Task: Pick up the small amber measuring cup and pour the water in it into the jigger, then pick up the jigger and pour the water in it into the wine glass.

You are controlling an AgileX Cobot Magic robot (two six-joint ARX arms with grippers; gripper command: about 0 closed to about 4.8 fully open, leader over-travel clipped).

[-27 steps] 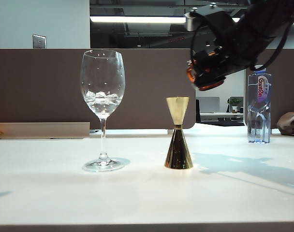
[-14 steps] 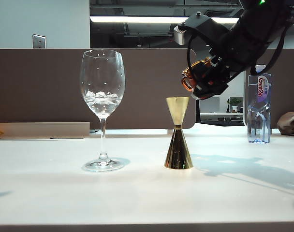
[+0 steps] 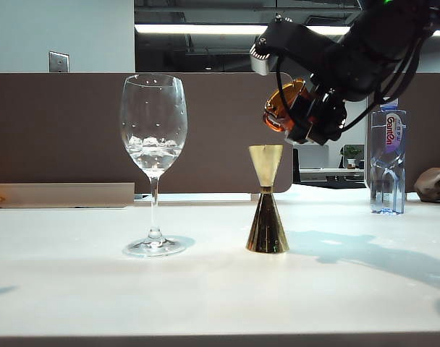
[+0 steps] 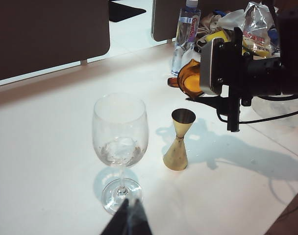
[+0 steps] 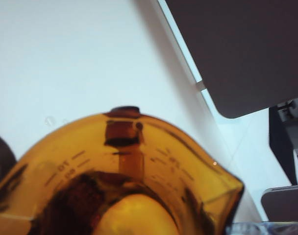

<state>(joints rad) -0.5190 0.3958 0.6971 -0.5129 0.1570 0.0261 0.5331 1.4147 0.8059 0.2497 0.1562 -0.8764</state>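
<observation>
Exterior, right claw: the right gripper (image 3: 301,119) hangs in the air up on the right, clamped around the amber cup (image 3: 281,107), fingers part-way apart on its body.
Exterior, cup: tipped part-way, mouth facing left and still somewhat up, above and just right of the jigger (image 3: 267,199). No stream of water can be made out.
Exterior, jigger: upright on the white table (image 3: 220,296), near the middle, clear air between its rim and the cup.
Exterior, glass: the wine glass (image 3: 153,165) stands left of the jigger, well apart, droplets on the bowl, a little clear water low in the bowl.
Exterior, room: bare tabletop in front of both vessels up to the near edge; a bottle (image 3: 387,159) stands far right at the back.
Left wrist, left claw: only the dark tips of the left gripper (image 4: 128,223) show, on the near side of the glass foot, touching nothing; how wide they stand, I cannot tell.
Left wrist, vessels: wine glass (image 4: 120,149) nearest, jigger (image 4: 178,140) beside it, amber cup (image 4: 191,83) tilted above and beyond the jigger in the right arm's hold, bottle (image 4: 185,34) at the far edge.
Left wrist, jigger content: its top cup looks dark; fill level unclear.
Right wrist, cup: the amber cup (image 5: 124,181) fills the view, measuring marks on its wall, spout toward the table (image 5: 65,63).
</observation>
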